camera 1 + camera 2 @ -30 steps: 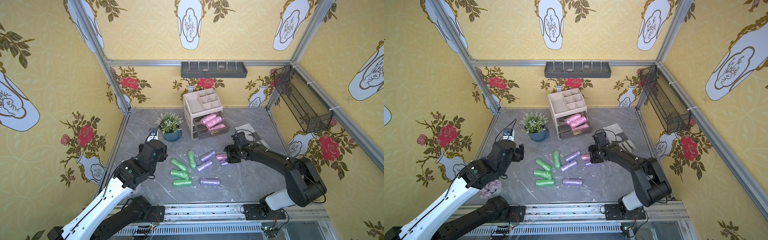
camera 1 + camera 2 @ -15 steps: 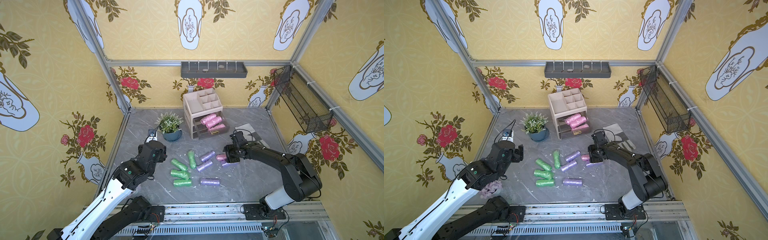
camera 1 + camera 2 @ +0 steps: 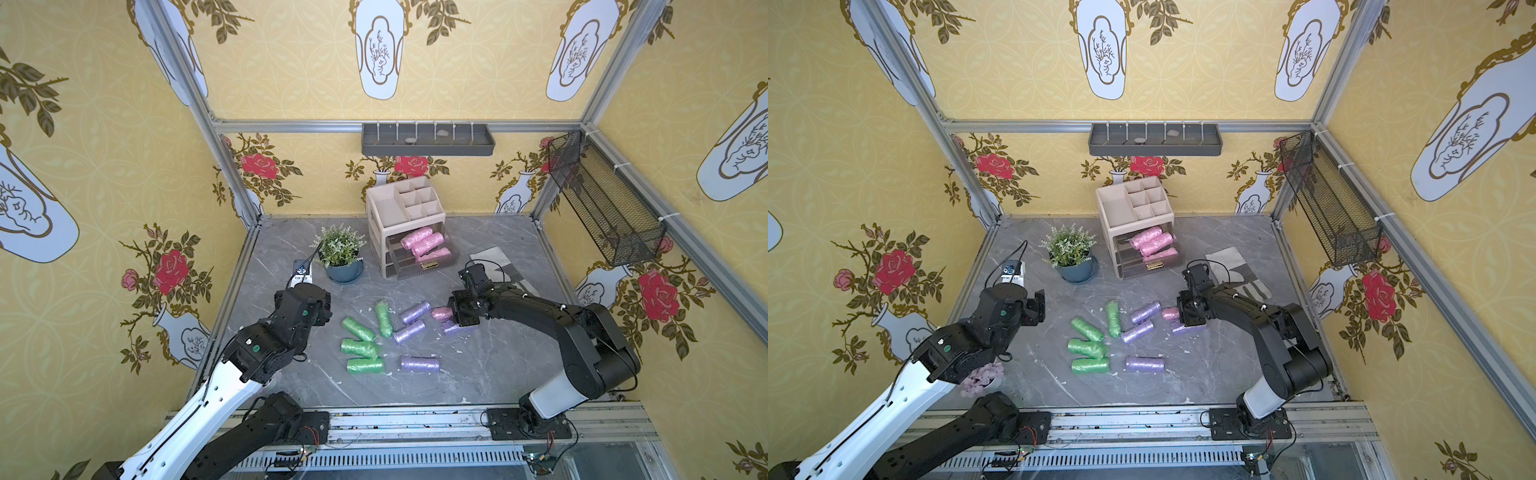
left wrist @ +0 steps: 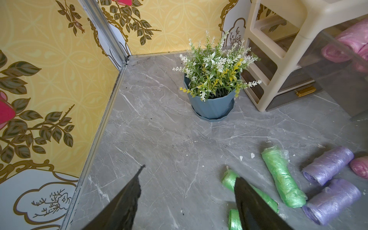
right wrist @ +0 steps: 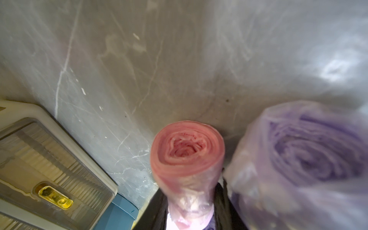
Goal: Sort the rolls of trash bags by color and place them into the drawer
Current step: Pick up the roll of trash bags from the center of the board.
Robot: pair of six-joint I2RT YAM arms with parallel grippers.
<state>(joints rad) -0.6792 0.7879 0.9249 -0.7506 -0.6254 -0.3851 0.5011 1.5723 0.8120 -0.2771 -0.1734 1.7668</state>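
Observation:
Several green rolls (image 3: 358,329) and lilac rolls (image 3: 409,331) lie loose on the grey floor in both top views. My right gripper (image 3: 455,313) is low over the floor, closing on a pink roll (image 3: 440,312) that sticks out between its fingers (image 5: 223,207). A lilac roll (image 5: 310,151) lies right beside it. The beige organizer (image 3: 405,208) has its clear drawer (image 3: 453,254) pulled out, with three pink rolls (image 3: 422,243) in it. My left gripper (image 4: 190,173) hangs open and empty just left of the green rolls (image 4: 282,175).
A potted plant (image 3: 341,257) stands left of the organizer. A folded cloth (image 3: 494,257) lies behind my right arm. A lilac flower cluster (image 3: 982,376) sits under my left arm. A mesh basket (image 3: 606,203) hangs on the right wall.
My right gripper is closing its jaws onto the pink roll. The left arm has stayed almost where it was.

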